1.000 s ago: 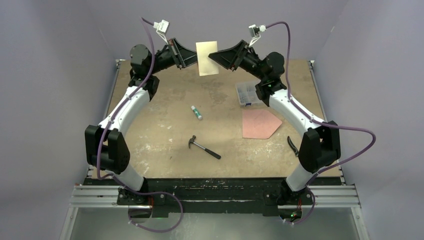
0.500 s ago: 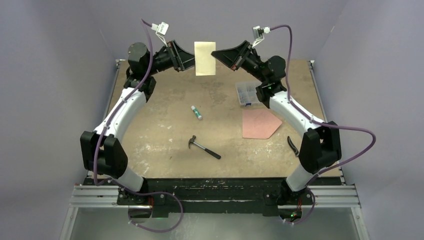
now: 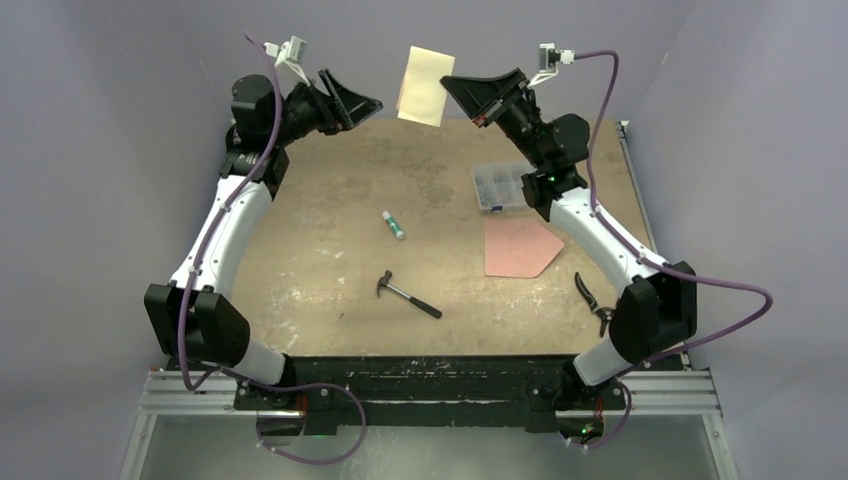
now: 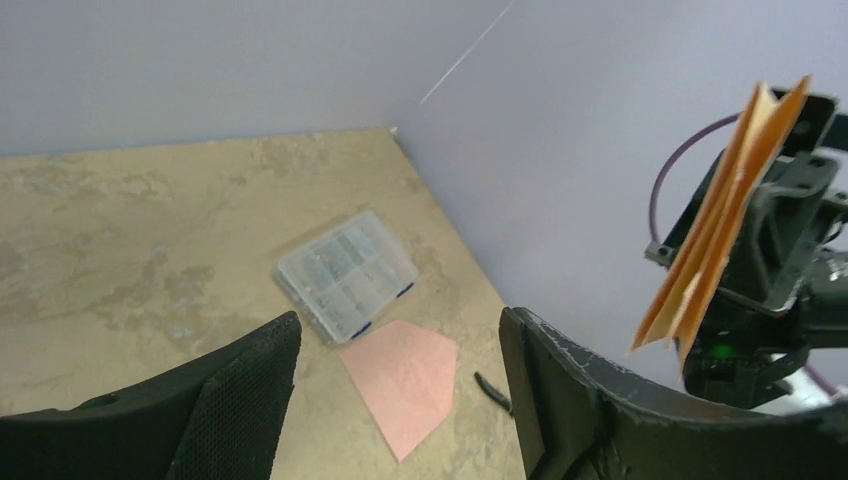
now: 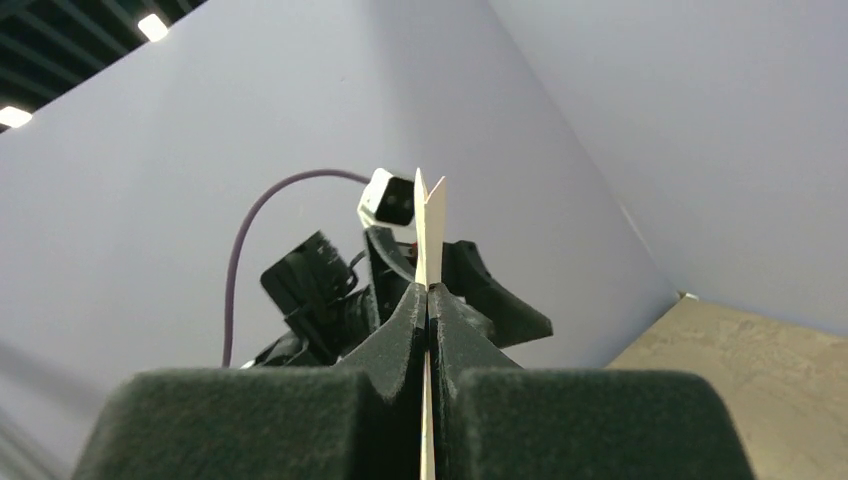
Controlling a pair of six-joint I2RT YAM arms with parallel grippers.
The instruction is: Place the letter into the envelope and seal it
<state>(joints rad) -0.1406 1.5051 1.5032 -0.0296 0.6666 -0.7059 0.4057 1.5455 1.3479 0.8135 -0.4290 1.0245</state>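
Note:
The letter (image 3: 424, 85), a folded sheet that looks pale cream from above, hangs tilted in the air over the table's far edge. My right gripper (image 3: 446, 86) is shut on its right edge. In the right wrist view the paper (image 5: 430, 222) is pinched edge-on between the closed fingers of the right gripper (image 5: 428, 290). My left gripper (image 3: 372, 101) stands open to the left of the letter, apart from it. The left wrist view shows the letter (image 4: 722, 230) edge-on at the right, beyond the open left gripper (image 4: 400, 325). The salmon-pink envelope (image 3: 520, 247) lies flat at the table's right (image 4: 400, 378).
A clear plastic compartment box (image 3: 497, 186) sits behind the envelope. A white glue stick (image 3: 393, 224) and a hammer (image 3: 408, 294) lie mid-table. Black pliers (image 3: 590, 295) rest near the right arm. Purple walls enclose the table.
My left gripper opened, let go of the letter and drew back to the left. My right gripper shut on the letter and raised it, tilting it.

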